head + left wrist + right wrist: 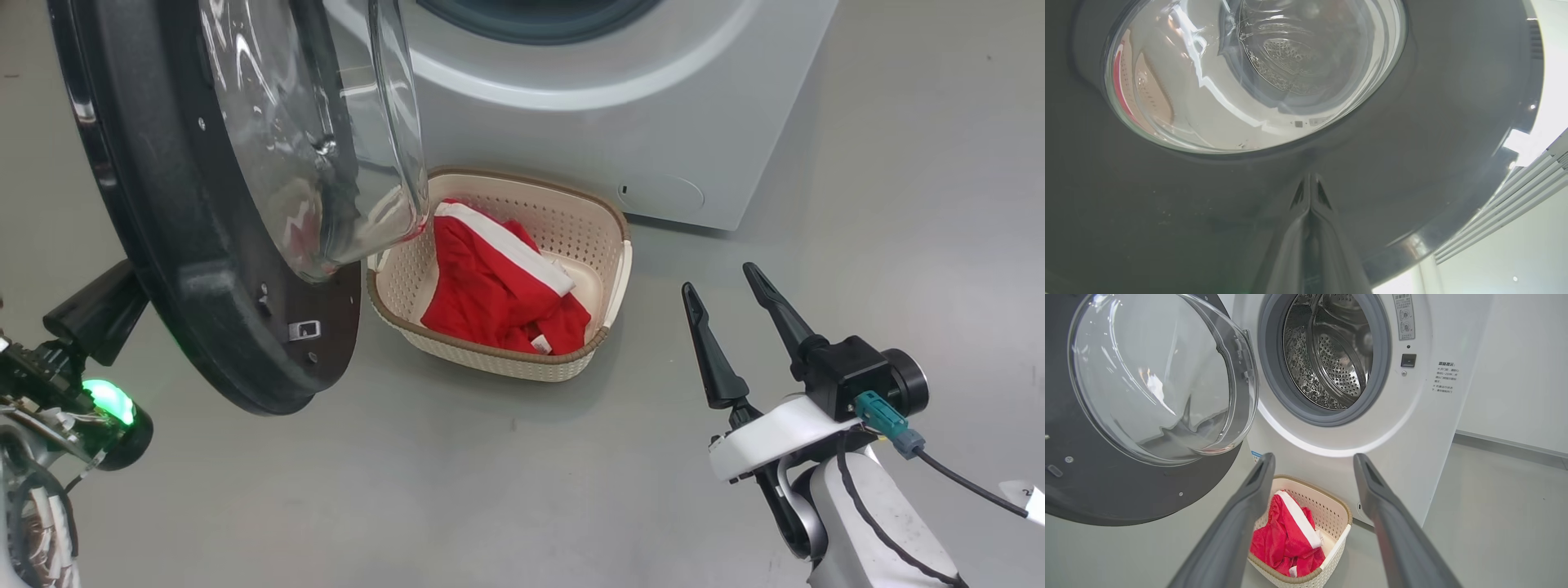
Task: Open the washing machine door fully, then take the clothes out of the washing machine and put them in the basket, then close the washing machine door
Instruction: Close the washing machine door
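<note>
Against door (1412, 163), left hand (1310, 210) closed, touching

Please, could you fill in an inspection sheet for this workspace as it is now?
Surface: grey floor, smooth.
Job's things: washing machine door open; no clothes visible in the drum; red clothes lie in the basket before the washing machine.
Clutter: nothing seen.
Grippers: left gripper shut, tips at the door's outer face; right gripper open, holding nothing.
Cables: dark cable at the right wrist.
Surroundings: white wall beside the machine.
</note>
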Motion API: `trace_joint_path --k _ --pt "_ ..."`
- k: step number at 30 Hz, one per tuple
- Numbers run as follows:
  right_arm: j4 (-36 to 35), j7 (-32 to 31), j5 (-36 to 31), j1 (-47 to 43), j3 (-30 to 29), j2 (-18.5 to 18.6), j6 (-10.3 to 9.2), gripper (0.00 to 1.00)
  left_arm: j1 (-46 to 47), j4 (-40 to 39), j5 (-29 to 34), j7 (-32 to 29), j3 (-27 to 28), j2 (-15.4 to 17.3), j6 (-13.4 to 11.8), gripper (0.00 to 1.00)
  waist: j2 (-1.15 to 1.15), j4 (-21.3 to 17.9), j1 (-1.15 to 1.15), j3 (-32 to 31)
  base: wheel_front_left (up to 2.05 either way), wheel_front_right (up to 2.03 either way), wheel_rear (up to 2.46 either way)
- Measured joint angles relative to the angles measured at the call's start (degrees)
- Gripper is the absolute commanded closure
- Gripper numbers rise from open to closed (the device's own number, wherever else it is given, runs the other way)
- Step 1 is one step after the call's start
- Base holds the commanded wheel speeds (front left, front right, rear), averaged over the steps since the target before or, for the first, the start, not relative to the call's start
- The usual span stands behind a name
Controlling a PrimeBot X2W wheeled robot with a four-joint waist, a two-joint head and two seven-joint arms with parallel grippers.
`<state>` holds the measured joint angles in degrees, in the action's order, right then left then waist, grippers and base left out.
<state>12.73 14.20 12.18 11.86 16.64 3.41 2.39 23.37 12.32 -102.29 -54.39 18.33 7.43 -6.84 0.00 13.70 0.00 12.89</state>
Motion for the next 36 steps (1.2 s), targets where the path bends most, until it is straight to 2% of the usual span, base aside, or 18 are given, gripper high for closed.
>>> trace_joint_path --k 15,36 --pt "-0.3 0.0 1.3 0.6 1.0 0.0 -0.09 0.00 -1.2 -3.4 -0.1 0.1 -1.7 -2.4 0.0 1.00 0.00 -5.0 0.00 0.1 0.00 0.00 0.00" --pt "-1.5 0.0 3.1 0.7 2.9 -0.1 -1.87 0.00 -1.1 -3.9 -0.3 5.4 -1.8 -3.9 -0.4 1.00 0.00 -17.1 0.00 1.6 0.00 0.00 0.00"
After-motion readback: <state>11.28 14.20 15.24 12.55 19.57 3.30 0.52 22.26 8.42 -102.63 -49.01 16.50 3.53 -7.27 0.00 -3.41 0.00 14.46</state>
